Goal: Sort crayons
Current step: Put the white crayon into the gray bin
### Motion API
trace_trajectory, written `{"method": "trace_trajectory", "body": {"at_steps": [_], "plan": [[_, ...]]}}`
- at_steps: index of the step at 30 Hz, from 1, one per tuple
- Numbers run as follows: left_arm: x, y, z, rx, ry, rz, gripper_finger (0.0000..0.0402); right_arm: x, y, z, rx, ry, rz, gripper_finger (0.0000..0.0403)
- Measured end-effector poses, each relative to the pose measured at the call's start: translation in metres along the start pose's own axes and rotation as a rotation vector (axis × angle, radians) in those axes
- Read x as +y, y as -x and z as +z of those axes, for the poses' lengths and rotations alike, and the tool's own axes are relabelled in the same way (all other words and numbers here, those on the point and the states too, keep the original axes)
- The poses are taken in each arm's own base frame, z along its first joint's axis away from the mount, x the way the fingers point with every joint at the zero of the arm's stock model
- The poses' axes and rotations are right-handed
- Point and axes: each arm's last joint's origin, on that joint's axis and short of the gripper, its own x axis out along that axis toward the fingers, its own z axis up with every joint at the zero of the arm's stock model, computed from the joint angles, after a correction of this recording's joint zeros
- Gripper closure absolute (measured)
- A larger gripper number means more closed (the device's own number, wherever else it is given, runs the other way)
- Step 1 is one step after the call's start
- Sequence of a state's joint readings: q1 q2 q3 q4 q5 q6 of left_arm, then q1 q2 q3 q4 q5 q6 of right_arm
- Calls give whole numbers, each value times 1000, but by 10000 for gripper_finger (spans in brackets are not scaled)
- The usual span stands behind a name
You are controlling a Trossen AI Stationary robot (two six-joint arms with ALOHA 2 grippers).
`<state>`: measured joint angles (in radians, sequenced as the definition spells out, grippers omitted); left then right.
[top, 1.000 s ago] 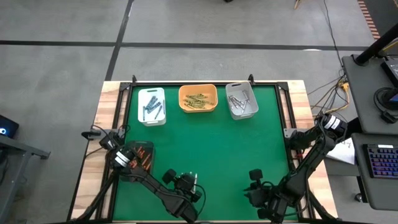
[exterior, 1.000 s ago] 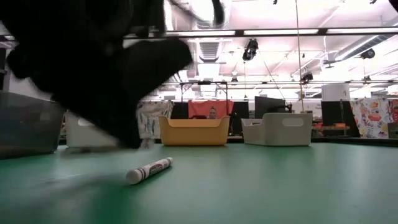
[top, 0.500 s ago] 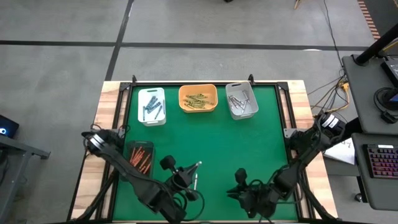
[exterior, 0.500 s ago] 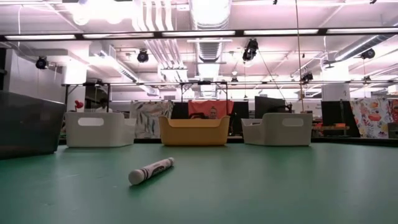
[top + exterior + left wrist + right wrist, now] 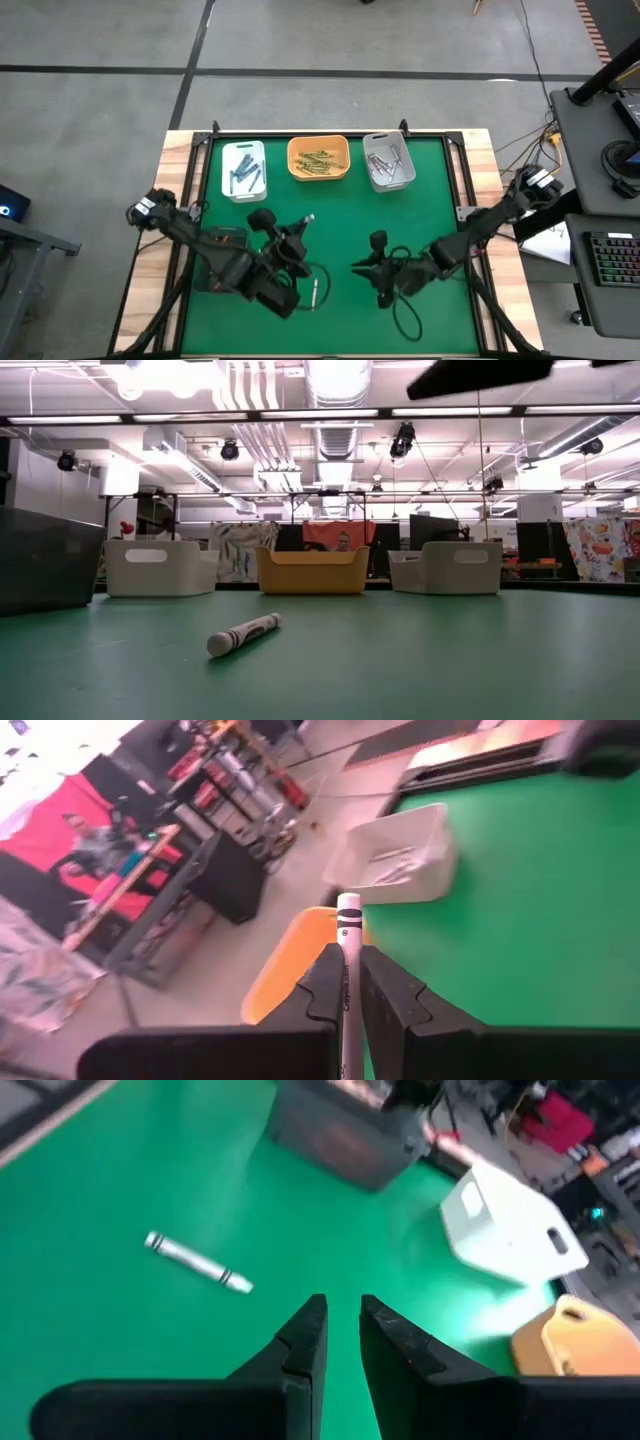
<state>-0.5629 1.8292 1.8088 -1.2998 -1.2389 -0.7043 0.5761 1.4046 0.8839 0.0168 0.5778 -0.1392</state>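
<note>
We look down on a green worktop [image 5: 340,220] with 3 small bins along its far edge: a white bin [image 5: 244,170] holding dark blue-grey crayons, an orange bin [image 5: 318,158] holding yellow-olive crayons, and a grey bin [image 5: 388,162] holding pale grey crayons. A dark bin [image 5: 222,255] with red-orange crayons sits at the worktop's left side, partly covered by the left arm.

The left claw [image 5: 343,982] is raised over the left-centre of the worktop and is clenched on a white crayon [image 5: 348,970] – in the left wrist view we see the stick standing up between the 2 dark fingers, its black-banded tip pointing toward the orange and grey bins. In the high view its pale tip shows at the front of that arm [image 5: 308,217].

The right claw [image 5: 342,1338] hangs above the right-centre of the worktop. Its fingers stand a little apart with a narrow gap and nothing between them – it grasps nothing.

A second white crayon [image 5: 241,634] lies flat on the green surface, near the front, touched by neither claw. In the right wrist view we see it [image 5: 198,1262] lying near the dark bin; from above it shows as a thin pale stick [image 5: 311,291] beside the left arm.
</note>
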Motion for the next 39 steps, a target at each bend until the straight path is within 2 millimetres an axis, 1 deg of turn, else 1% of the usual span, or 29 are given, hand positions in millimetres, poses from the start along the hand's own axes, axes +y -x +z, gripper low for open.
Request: {"method": "trace_trajectory", "body": {"at_steps": [7, 12, 15, 18, 21, 23, 26, 29, 31, 37, 39], "plan": [[50, -28, 12, 93, -77, 26, 401, -56, 18, 6, -111, -58, -23, 351], [89, -48, 21, 134, -106, -36, 402, -91, 29, 9, -173, -78, -55, 351], [109, -63, 24, 87, -96, -158, 402, -105, 29, 7, -189, -90, -51, 351], [125, -80, 22, -56, -21, -326, 402, -114, 24, 4, -189, -104, -48, 351], [136, -95, 12, -221, 80, -497, 402, -119, 19, 1, -183, -143, -43, 351], [140, -103, 1, -304, 132, -572, 402, -120, 15, -1, -169, -184, -46, 351], [138, -108, -13, -456, 239, -618, 401, -119, 10, -7, -151, -252, -44, 351], [128, -112, -28, -636, 351, -665, 401, -118, 7, -11, -173, -312, -61, 351], [120, -114, -40, -715, 390, -687, 401, -117, 2, -11, -235, -351, -76, 351], [105, -121, -66, -854, 509, -677, 401, -112, -12, -15, -391, -367, -116, 351], [99, -123, -75, -867, 526, -679, 401, -110, -20, -14, -446, -361, -133, 351]]}}
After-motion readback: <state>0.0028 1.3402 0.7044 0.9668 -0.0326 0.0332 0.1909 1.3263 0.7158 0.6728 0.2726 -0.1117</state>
